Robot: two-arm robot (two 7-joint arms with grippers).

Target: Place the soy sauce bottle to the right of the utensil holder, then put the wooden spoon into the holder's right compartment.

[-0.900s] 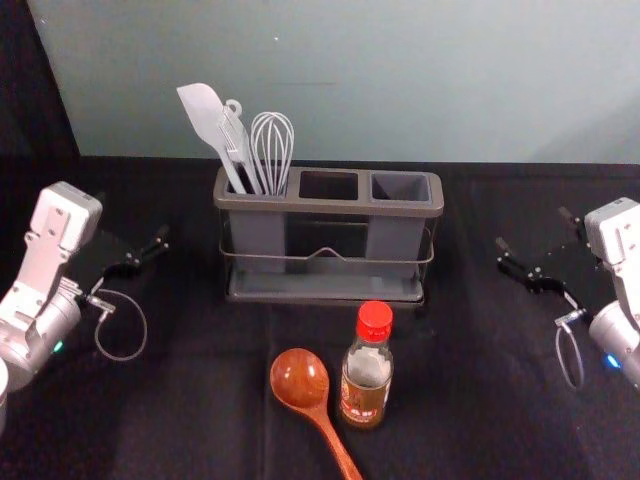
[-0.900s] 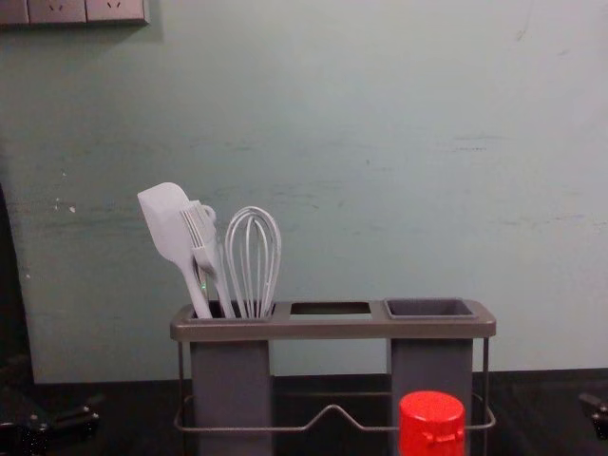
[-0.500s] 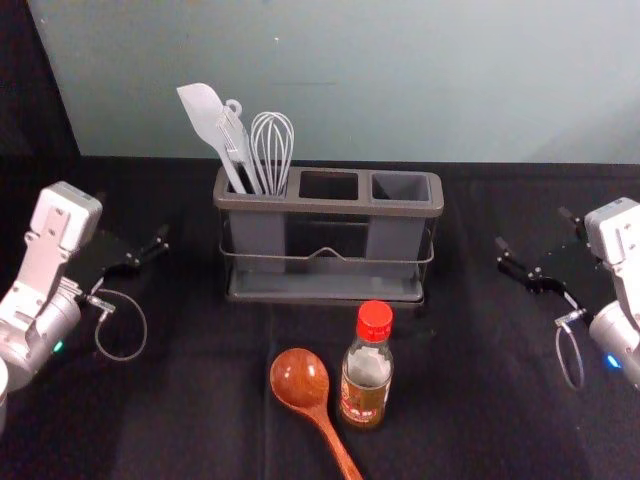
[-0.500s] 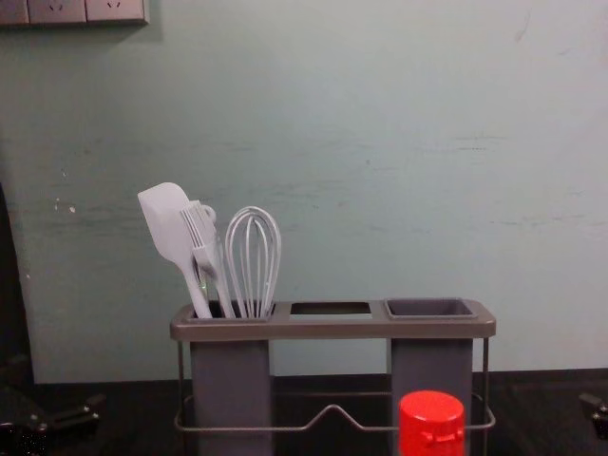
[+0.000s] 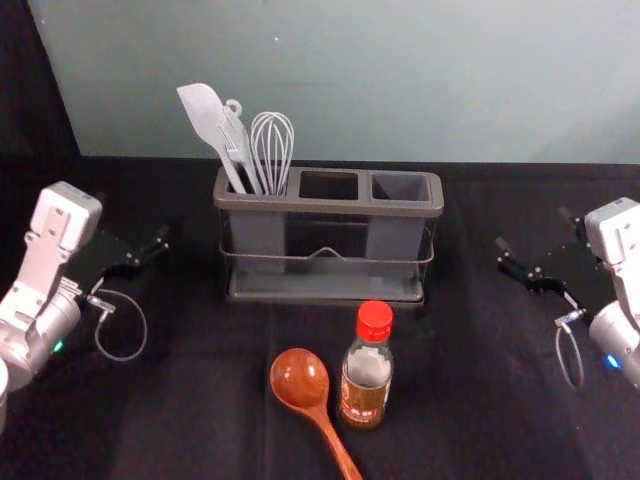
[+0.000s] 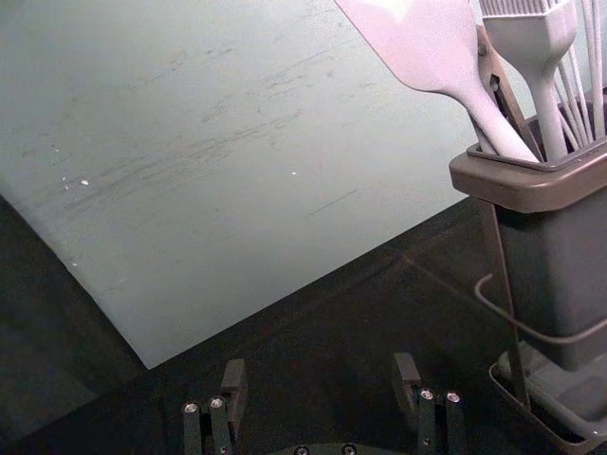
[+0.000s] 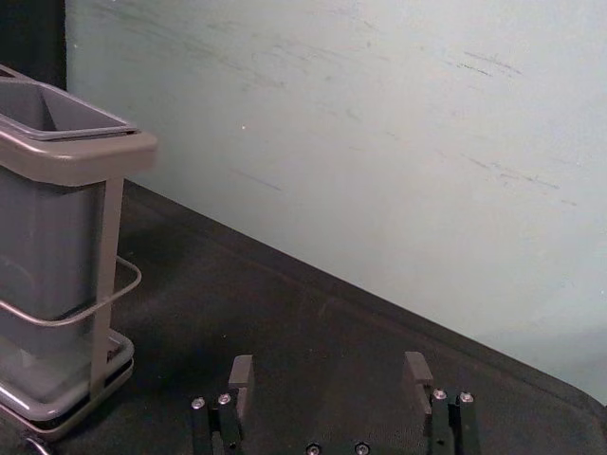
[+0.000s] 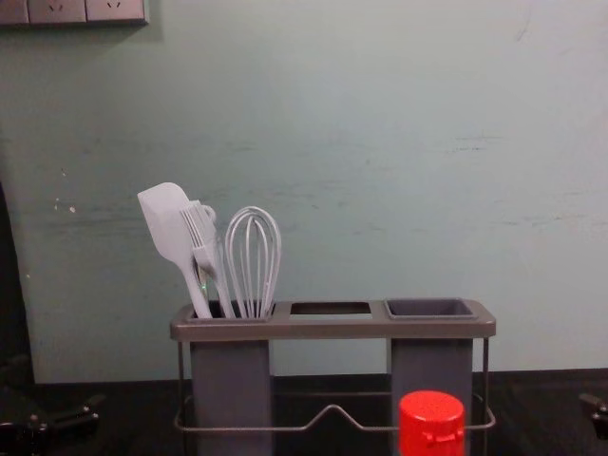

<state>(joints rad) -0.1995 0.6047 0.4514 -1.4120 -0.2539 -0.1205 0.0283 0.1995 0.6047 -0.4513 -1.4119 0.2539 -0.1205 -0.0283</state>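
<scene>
The soy sauce bottle [image 5: 366,382], red-capped, stands upright in front of the grey utensil holder [image 5: 329,206] in the head view. Just left of it lies the wooden spoon [image 5: 299,379], bowl toward the holder and handle toward the near edge. The holder's right compartment [image 5: 400,187] holds nothing. My left gripper [image 5: 133,220] hovers left of the holder, and my right gripper [image 5: 533,228] is off to its right. In the wrist views, the left gripper [image 6: 321,373] and the right gripper [image 7: 329,373] are both open with nothing between their fingers.
A white spatula [image 5: 205,118], a brush [image 5: 236,138] and a whisk [image 5: 272,150] stick up from the holder's left compartment. Behind the black-covered table [image 5: 200,400] rises a pale green wall [image 5: 400,80]. Free room lies between the holder and my right gripper.
</scene>
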